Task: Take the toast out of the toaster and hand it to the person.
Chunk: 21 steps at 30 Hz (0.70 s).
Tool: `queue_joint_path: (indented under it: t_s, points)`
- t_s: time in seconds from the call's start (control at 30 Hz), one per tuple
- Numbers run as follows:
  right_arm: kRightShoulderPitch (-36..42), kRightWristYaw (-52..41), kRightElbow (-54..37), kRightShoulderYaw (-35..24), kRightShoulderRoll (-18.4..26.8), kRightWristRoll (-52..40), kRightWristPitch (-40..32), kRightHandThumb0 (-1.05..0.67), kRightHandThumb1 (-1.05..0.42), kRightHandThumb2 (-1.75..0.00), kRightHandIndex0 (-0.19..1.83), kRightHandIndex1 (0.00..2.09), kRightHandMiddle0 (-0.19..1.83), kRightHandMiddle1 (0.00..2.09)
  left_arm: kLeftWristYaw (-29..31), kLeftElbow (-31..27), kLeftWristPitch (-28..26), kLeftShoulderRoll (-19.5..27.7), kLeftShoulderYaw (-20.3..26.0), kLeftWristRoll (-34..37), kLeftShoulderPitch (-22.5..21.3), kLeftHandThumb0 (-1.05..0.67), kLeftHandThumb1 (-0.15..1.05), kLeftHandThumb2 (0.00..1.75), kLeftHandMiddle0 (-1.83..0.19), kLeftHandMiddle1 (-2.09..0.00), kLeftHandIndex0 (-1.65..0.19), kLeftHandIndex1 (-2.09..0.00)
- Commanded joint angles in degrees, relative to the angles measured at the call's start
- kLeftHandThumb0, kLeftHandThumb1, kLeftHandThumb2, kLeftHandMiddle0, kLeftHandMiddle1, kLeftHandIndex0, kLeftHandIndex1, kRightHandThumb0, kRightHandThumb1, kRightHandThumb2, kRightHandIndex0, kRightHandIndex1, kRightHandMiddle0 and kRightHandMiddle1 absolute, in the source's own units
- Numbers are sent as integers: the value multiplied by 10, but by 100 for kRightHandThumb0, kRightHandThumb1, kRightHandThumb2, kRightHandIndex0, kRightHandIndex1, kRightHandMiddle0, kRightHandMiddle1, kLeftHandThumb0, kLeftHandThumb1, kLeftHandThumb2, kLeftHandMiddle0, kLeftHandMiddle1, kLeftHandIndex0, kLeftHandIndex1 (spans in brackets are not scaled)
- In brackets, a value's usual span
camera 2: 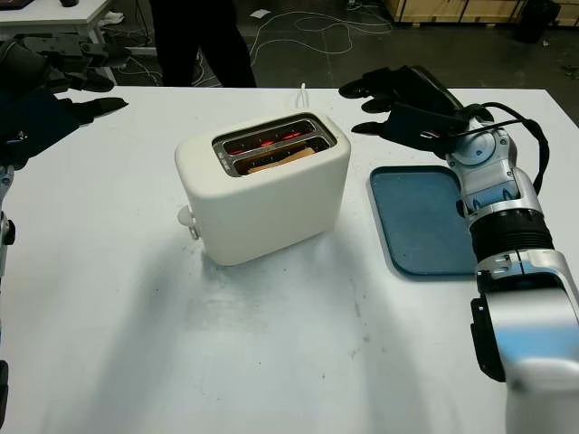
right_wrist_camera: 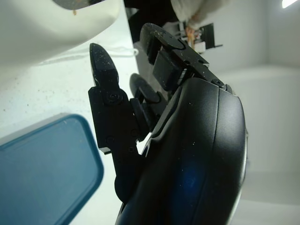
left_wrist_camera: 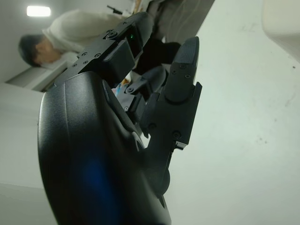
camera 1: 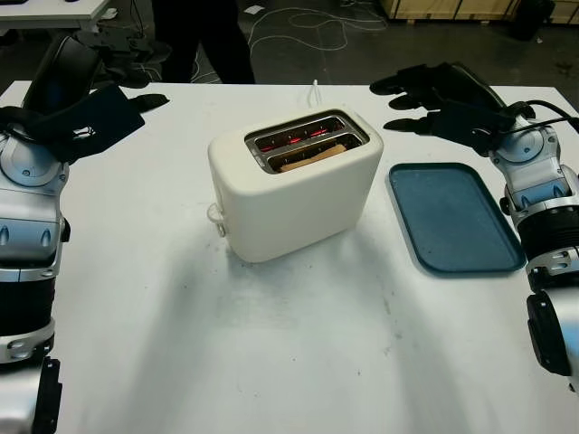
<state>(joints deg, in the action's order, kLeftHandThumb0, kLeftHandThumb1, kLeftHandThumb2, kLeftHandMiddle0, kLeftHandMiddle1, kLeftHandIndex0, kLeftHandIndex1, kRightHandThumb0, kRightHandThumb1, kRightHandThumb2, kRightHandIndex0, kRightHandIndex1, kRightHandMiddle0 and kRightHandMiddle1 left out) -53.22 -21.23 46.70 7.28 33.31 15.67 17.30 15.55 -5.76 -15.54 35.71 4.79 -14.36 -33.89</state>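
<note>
At the middle of the white tabletop (camera 1: 271, 362) stands a cream two-slot toaster (camera 1: 294, 185), set at an angle, with a small knob at its near left corner. Its far slot glows red inside; the near slot holds the toast (camera 1: 312, 158), a tan slice sitting low, its top edge about level with the slot's rim. Just beside the toaster, on the right, lies a dark blue tray (camera 1: 452, 217), apart from it and bare. A white cord runs from behind the toaster toward the tabletop's far edge.

Both hands are raised above the tabletop, the left well apart from the toaster, the right with its fingertips close beside it. The left hand (camera 1: 95, 108) is over the far left part of the tabletop, released and holding nothing. The right hand (camera 1: 443, 95) is over the far right, beyond the tray's far end, likewise released and holding nothing, its fingers (right_wrist_camera: 105, 79) pointing toward the toaster.

Beyond the far edge a person (camera 1: 204, 41) in dark trousers stands on the floor, near loose white cables.
</note>
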Motion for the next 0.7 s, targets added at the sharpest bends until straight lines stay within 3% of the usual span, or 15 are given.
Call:
queue_joint_path:
  t_s: [0.0, 0.5, 0.67]
  points:
    - [-9, 4, 8, 2, 8, 7, 17, -42, -92, -2, 72, 9, 71, 1, 2, -5, -2, -1, -3, -1, -4, -37, 85, 1, -65, -49, -79, -5]
    - [-8, 11, 18, 9, 11, 24, 31, -54, -92, -7, 74, 4, 69, 1, 7, -21, -13, -3, -2, 0, 16, -38, 89, 2, -60, -49, -74, -2]
    - [-13, 1, 23, -1, 12, 11, 38, -50, -92, -6, 74, 3, 70, 1, 12, -37, -21, 6, -6, -10, 32, -42, 91, 2, -59, -48, -74, -2]
